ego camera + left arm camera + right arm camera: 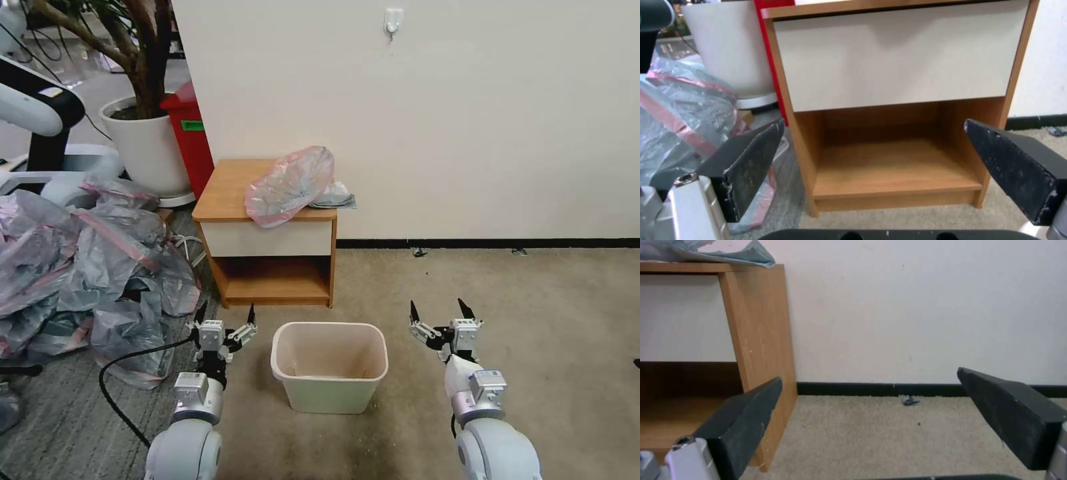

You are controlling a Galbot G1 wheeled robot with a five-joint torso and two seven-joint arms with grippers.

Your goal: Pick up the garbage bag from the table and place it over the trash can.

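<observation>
Garbage bag [288, 185]: you see it on the desk [230, 193] top, right half, spilling over the front edge.
Trash can [329, 367]: on beige carpet, just in front of the desk, between your two hands.
Left hand [224, 319]: low beside the can, fingers spread wide, holding nothing.
Right hand [440, 312]: low on the can's other side, spread wide, holding nothing.
Room: white wall behind; heap of bags [80, 267], plant pot [143, 143], red bin [193, 137] to your left.
</observation>
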